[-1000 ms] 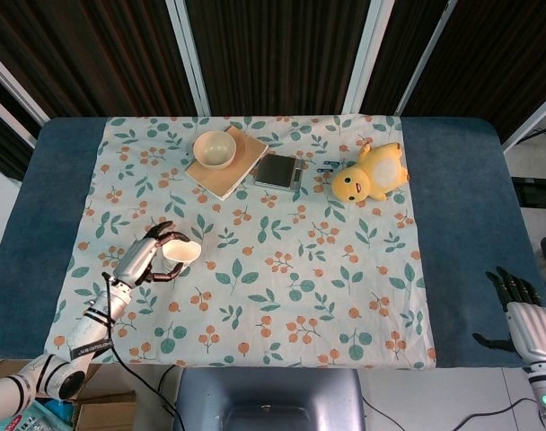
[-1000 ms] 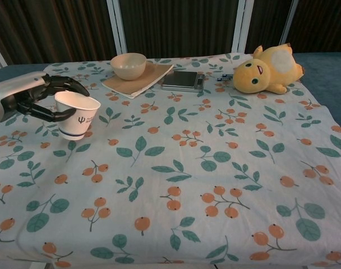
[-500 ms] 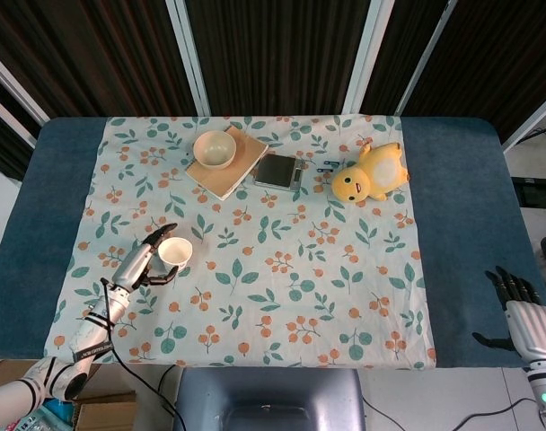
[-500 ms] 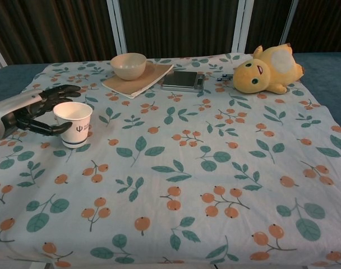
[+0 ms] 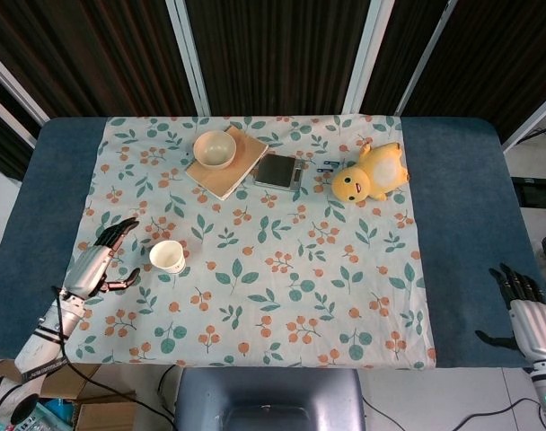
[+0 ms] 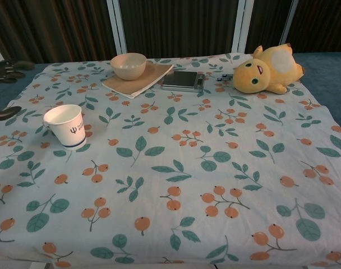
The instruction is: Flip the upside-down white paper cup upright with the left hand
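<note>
The head view looks steeply down from above the near edge, taking in the whole table [image 5: 453,224] with both side edges. The chest view sits low at the near edge, facing the far edge, closer in. The 2 views share the floral cloth [image 5: 282,287] [image 6: 215,185].

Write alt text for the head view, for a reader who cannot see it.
A white paper cup leans to the left, mouth up, on a floral tablecloth, with the robot's open left hand apart from it at the cloth's left edge. Farther back sit a bowl on a wooden board, a small scale and a yellow plush toy.
</note>
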Motion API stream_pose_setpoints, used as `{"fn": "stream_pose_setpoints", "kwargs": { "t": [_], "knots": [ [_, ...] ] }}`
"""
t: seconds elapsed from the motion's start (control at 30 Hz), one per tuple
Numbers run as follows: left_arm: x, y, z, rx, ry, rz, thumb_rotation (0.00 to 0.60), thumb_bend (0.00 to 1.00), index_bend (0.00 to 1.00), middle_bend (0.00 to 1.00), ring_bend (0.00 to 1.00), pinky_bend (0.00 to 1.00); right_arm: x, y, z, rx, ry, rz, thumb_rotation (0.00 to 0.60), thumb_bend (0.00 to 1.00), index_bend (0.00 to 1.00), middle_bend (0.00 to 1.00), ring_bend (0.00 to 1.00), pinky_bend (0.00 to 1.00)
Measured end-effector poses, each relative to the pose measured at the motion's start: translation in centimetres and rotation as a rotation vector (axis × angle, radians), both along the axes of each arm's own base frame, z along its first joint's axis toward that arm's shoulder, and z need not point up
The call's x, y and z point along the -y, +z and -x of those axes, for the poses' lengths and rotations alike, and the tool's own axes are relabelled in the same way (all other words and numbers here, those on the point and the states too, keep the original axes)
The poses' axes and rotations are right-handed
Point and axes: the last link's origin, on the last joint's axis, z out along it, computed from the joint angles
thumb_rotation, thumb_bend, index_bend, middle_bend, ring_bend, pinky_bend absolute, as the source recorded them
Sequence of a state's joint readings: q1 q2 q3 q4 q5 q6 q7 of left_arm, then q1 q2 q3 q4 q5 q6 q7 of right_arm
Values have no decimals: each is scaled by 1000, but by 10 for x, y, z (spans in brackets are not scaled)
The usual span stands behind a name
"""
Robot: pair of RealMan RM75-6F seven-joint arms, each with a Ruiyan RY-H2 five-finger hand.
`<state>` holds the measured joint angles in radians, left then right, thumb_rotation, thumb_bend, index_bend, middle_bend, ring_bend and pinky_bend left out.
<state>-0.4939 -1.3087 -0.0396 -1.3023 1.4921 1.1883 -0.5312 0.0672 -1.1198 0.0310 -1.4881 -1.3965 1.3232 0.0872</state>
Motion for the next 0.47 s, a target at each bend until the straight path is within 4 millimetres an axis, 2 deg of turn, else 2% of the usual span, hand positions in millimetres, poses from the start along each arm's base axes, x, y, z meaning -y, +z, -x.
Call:
{"fn": "stream_pose_setpoints", "kwargs": {
  "t": [0.13, 0.27, 0.37, 0.47],
  "knots": [
    [29, 23, 19, -222, 12, -88, 600, 377, 0, 0, 0, 0, -5, 2, 0, 7, 32, 48, 600, 137, 0, 0, 0, 0],
    [79, 44, 46, -415, 104, -174, 600, 374, 0, 0, 0, 0, -12, 0, 4, 34, 38, 69, 600, 137, 0, 0, 0, 0],
    [118, 58, 66, -481, 188, -233, 600, 372, 0, 0, 0, 0, -16, -1, 6, 31, 47, 79, 600, 137, 0, 0, 0, 0],
    [152, 70, 80, -476, 257, -279, 600, 372, 0, 0, 0, 0, -18, -3, 5, 34, 65, 85, 600, 137, 0, 0, 0, 0]
  ]
}}
